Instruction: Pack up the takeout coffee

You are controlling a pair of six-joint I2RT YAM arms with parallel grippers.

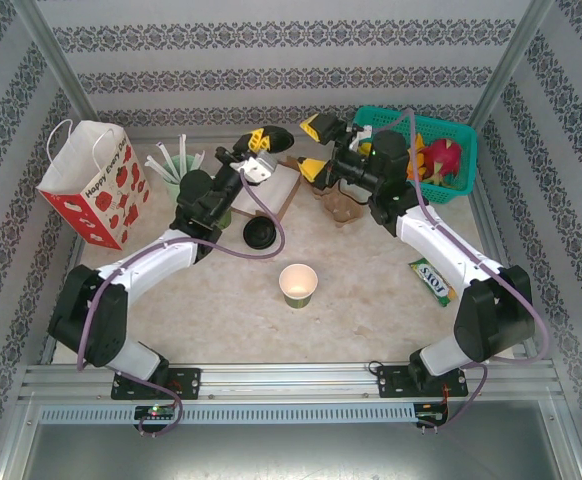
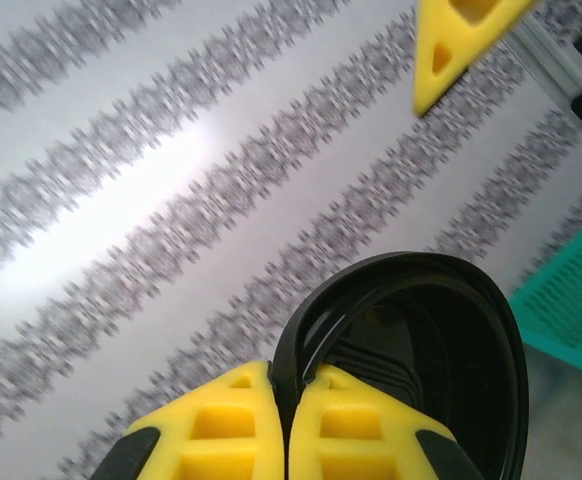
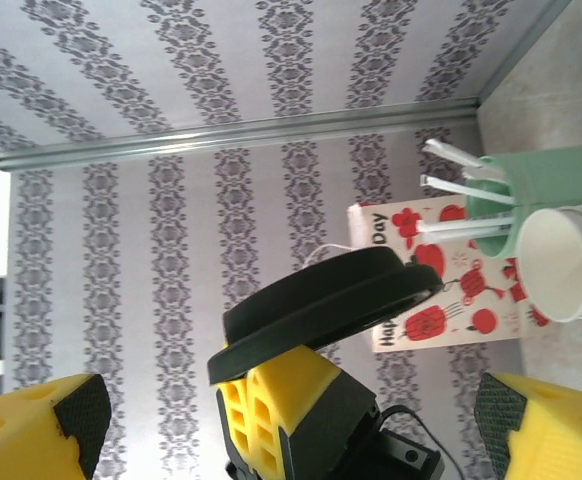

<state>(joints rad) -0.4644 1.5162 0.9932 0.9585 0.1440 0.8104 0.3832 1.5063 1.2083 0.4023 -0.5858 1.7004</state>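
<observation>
Two arms reach toward the back of the table. Left gripper [image 1: 267, 138] is raised near the back wall, its yellow fingers [image 2: 221, 440] pinched together on the rim of the black lid [image 2: 421, 370], which is held on edge with its hollow underside toward the left wrist camera. Right wrist view shows the same lid [image 3: 321, 300] tilted, sticking up out of the left claw. Right gripper [image 1: 319, 148] sits just right of it, jaws spread wide and holding nothing, with its fingers [image 3: 41, 430] at the two lower corners of its own view. Green cup [image 1: 299, 285] stands upright and uncovered on the bare table centre, cream inside showing, well apart from both claws and nearer the arm bases. Second round black disc [image 1: 261, 233] lies flat on the table up and left of the cup, beside a tan board [image 1: 266, 192]. Paper bag [image 1: 96, 185] with red print stands at far left; mint cup of white sticks [image 1: 181, 165] is just right of it. Brown cup carrier [image 1: 346, 207] sits under the right wrist, with the teal basket [image 1: 441, 135] behind it. Green packet [image 1: 433, 280] lies at right.
</observation>
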